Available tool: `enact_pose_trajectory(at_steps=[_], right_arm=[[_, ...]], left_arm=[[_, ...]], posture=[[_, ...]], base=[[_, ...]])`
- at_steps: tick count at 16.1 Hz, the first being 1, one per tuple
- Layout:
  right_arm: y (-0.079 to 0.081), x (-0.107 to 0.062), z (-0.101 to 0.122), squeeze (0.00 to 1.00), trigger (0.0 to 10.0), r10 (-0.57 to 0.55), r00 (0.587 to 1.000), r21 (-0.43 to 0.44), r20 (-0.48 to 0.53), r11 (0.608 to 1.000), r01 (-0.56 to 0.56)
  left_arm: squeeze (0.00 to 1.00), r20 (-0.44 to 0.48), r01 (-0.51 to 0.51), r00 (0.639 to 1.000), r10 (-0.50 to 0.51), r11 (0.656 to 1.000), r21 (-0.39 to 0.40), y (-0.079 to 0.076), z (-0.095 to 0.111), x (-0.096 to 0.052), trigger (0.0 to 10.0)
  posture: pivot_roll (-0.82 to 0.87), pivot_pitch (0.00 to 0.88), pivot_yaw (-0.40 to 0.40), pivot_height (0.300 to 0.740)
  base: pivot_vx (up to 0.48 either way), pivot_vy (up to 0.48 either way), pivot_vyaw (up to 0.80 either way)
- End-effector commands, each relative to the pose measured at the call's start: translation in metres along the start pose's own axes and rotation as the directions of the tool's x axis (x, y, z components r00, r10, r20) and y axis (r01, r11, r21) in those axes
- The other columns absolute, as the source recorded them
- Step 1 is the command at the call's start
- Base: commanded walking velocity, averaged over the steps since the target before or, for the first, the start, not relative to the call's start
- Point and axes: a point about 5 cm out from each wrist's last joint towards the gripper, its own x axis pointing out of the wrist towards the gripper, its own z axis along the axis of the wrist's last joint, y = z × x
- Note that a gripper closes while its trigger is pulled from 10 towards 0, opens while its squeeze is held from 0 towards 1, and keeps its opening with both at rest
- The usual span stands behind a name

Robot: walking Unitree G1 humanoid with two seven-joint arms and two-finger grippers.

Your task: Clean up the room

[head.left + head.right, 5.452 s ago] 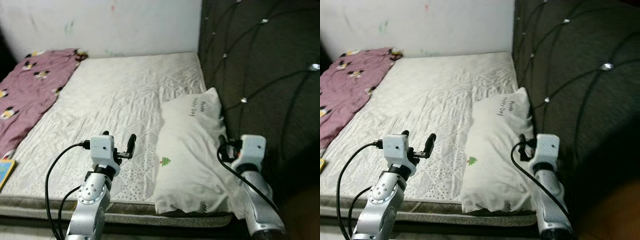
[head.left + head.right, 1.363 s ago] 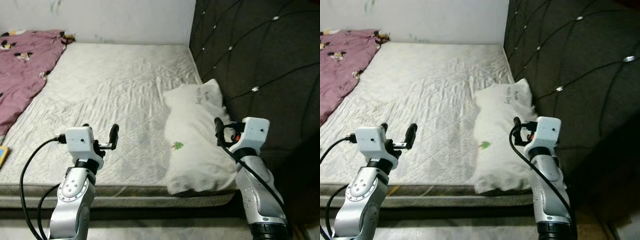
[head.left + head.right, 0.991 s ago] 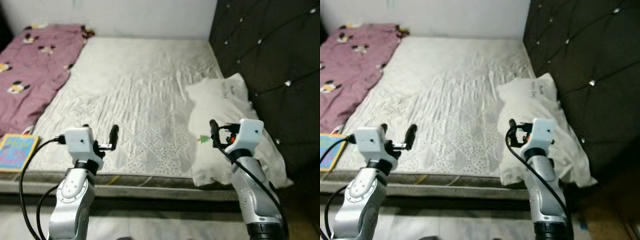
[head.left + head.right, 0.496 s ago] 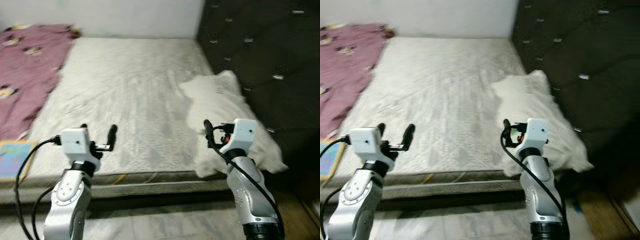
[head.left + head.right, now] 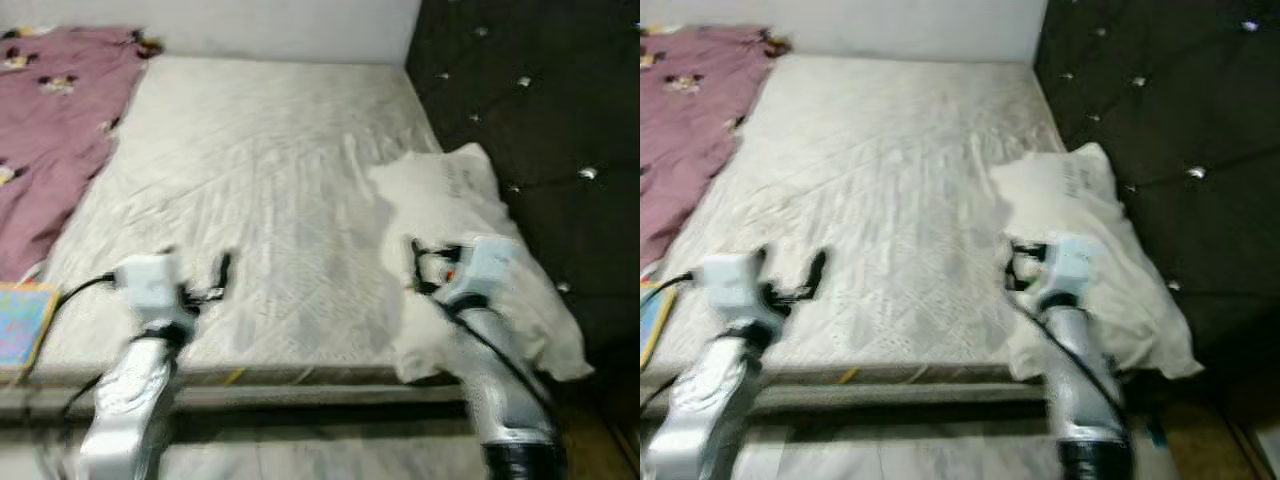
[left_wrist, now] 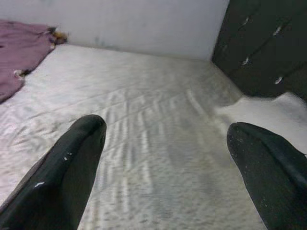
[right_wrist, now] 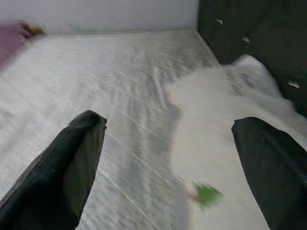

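A bare white mattress (image 5: pixel 260 160) lies before me, blurred by motion. A crumpled white pillow (image 5: pixel 470 230) with a small green tree print (image 7: pixel 207 195) lies at its right side against the dark headboard (image 5: pixel 540 100), one corner hanging past the front edge. A purple patterned blanket (image 5: pixel 50 130) covers the far left. My left gripper (image 5: pixel 195 265) is open over the mattress's front edge, holding nothing. My right gripper (image 5: pixel 440 262) is open just short of the pillow, its fingers (image 7: pixel 72 167) spread wide and not touching it.
A colourful flat book (image 5: pixel 18 325) lies at the mattress's front left corner. The tufted dark headboard stands along the right, a white wall (image 6: pixel 134 24) behind the bed. Pale floor (image 5: pixel 300 455) runs along the bed's front edge below my arms.
The whole view has pulled back from the bed and swung about, and is now blurred. Both arms keep the same raised pose with fingers open. Pillow, blanket and book lie as before.
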Motion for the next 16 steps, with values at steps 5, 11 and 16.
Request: enact_pose_trajectory(at_steps=[5, 11, 16], right_arm=[[-0.0158, -0.0018, -0.0030, 0.00, 10.0, -0.054, 0.998, -0.012, -0.021, 0.999, 0.053], [-0.0156, -0.0002, -0.0021, 0.00, 10.0, -0.052, 0.998, -0.015, -0.021, 0.999, 0.051], [-0.0145, 0.0006, -0.0010, 0.00, 10.0, -0.046, 0.999, -0.019, -0.018, 0.999, 0.045]], left_arm=[[0.00, -0.018, 0.009, 1.000, -0.009, 1.000, -0.009, -0.0087, -0.0014, 0.0046, 10.0], [0.00, -0.019, 0.007, 1.000, -0.007, 1.000, -0.020, -0.0094, -0.0009, 0.0067, 10.0], [0.00, -0.021, 0.000, 1.000, -0.001, 1.000, -0.025, -0.0090, -0.0008, 0.0076, 10.0]], posture=[[-0.05, 0.075, -0.016, 0.740], [-0.05, 0.083, -0.017, 0.740], [-0.05, 0.086, -0.022, 0.740]], base=[[0.056, 0.000, 0.00], [0.000, 0.400, -0.22], [0.000, 0.480, -0.08]])
